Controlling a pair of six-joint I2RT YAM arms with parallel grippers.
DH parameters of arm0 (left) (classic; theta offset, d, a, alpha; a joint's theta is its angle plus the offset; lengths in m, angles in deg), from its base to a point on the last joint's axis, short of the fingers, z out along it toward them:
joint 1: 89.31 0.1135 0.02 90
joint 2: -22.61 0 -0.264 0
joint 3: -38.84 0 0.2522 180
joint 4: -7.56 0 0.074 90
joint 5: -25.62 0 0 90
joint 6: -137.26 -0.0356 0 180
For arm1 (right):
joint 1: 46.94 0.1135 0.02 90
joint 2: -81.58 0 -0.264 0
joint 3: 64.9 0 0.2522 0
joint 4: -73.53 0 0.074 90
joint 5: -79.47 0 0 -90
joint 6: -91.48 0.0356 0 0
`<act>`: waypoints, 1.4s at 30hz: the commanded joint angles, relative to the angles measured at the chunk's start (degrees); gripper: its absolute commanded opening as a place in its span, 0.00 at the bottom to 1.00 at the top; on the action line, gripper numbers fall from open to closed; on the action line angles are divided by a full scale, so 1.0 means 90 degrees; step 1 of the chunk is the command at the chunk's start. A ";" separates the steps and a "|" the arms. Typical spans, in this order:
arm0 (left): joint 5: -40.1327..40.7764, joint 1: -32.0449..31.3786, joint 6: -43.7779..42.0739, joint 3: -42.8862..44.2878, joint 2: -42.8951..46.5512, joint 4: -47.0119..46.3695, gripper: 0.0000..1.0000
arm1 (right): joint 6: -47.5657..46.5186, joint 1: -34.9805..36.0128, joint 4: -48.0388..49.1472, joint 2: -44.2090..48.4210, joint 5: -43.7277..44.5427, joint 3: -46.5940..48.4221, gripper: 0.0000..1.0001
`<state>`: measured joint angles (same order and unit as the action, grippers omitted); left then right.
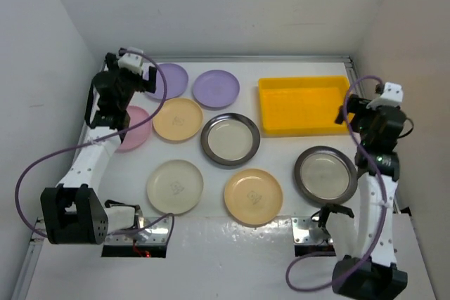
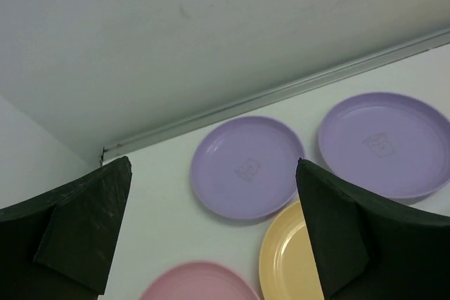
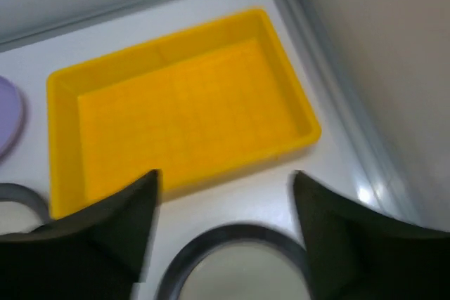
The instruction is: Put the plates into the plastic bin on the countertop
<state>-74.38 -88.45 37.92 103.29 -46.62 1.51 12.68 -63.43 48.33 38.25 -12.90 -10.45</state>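
Note:
Several plates lie on the white countertop (image 1: 281, 163): two lilac (image 1: 169, 80) (image 1: 216, 88), a pink one (image 1: 135, 131), two yellow-orange (image 1: 177, 119) (image 1: 253, 196), a cream one (image 1: 174, 186) and two dark-rimmed (image 1: 230, 139) (image 1: 325, 173). The yellow plastic bin (image 1: 304, 105) stands empty at the back right. My left gripper (image 2: 214, 163) is open and empty above a lilac plate (image 2: 246, 166), with the pink plate (image 2: 200, 282) below it. My right gripper (image 3: 225, 173) is open and empty over the right end of the bin (image 3: 183, 103).
White walls close in the table at the back and on both sides. A metal edge strip (image 2: 281, 93) runs along the back. The right wall stands close beside the bin (image 3: 365, 68). Purple cables loop from both arms.

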 commanded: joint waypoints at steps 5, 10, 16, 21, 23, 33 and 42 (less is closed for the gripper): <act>-0.1398 -0.0037 -0.0065 0.1056 -0.0306 0.1957 1.00 | 0.2297 -0.2411 -0.3720 -0.1739 -0.0820 0.0338 0.49; -0.1651 -0.0037 -0.0007 0.0843 -0.0247 0.2397 0.96 | 0.3042 -0.3049 -0.3182 -0.1737 0.0242 -0.0516 0.82; -0.1897 -0.0037 0.0197 0.0160 0.0055 0.2125 0.94 | 0.3287 -0.3849 -0.2833 -0.2091 0.0283 -0.0993 0.77; -0.2043 -0.0037 0.0325 0.0031 0.0183 0.1977 0.94 | 0.3170 -0.4027 -0.2431 -0.2294 0.0507 -0.1570 0.77; -0.2043 -0.0037 0.0394 0.0031 0.0183 0.1977 0.94 | 0.3179 -0.4037 -0.2255 -0.2402 0.0401 -0.1746 0.73; -0.2112 -0.0291 0.0394 0.0167 0.0183 0.2035 0.94 | 0.2857 -0.4202 -0.1122 -0.2841 -0.0624 -0.2558 0.27; -0.2112 -0.0350 0.0335 0.0168 0.0358 0.2153 0.93 | 0.2876 -0.4281 -0.1609 -0.2462 -0.0791 -0.2353 0.00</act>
<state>-92.26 -90.92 40.69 103.10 -45.81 21.77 38.19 -101.57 38.45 14.69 -29.88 -30.63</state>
